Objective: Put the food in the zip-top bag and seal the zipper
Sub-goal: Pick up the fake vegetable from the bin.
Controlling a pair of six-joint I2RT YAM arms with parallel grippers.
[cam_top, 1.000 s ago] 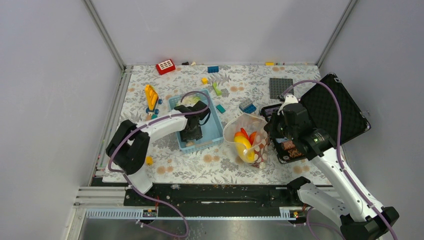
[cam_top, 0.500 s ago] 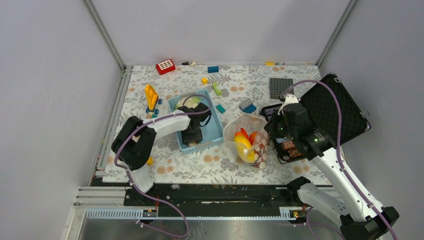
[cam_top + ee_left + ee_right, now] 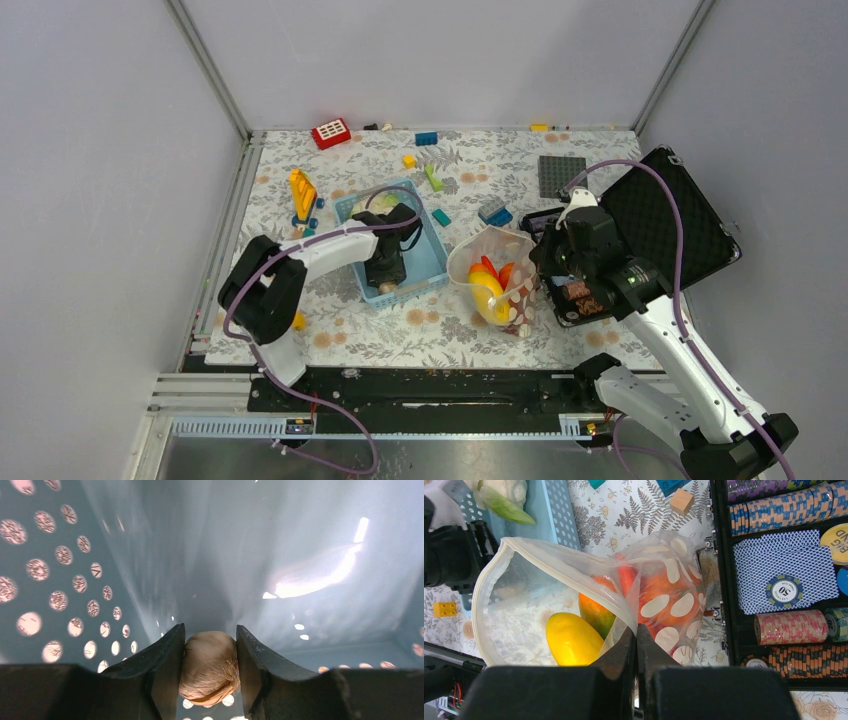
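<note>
My left gripper (image 3: pixel 386 268) is down in the near end of the light-blue basket (image 3: pixel 432 250). In the left wrist view the gripper (image 3: pixel 210 628) is shut on a tan garlic-like toy bulb (image 3: pixel 209 665). The white-green cauliflower (image 3: pixel 375 200) lies at the basket's far end. The dotted zip-top bag (image 3: pixel 495 278) lies open between basket and case. It holds a yellow piece (image 3: pixel 571 640), a green-orange piece (image 3: pixel 594 612), a red chili (image 3: pixel 626 577) and an orange piece (image 3: pixel 656 587). My right gripper (image 3: pixel 637 628) is shut on the bag's mouth edge with the zipper (image 3: pixel 574 567).
An open black case (image 3: pixel 660 220) with poker chips and cards (image 3: pixel 784 580) stands right of the bag. Building bricks lie at the back: a red one (image 3: pixel 331 133), a grey baseplate (image 3: pixel 561 175), a yellow toy (image 3: pixel 303 195). A small yellow brick (image 3: pixel 444 609) lies by the basket.
The left arm's elbow has shifted a little to the right while its gripper stays low in the basket. The right arm and the bag have not moved.
</note>
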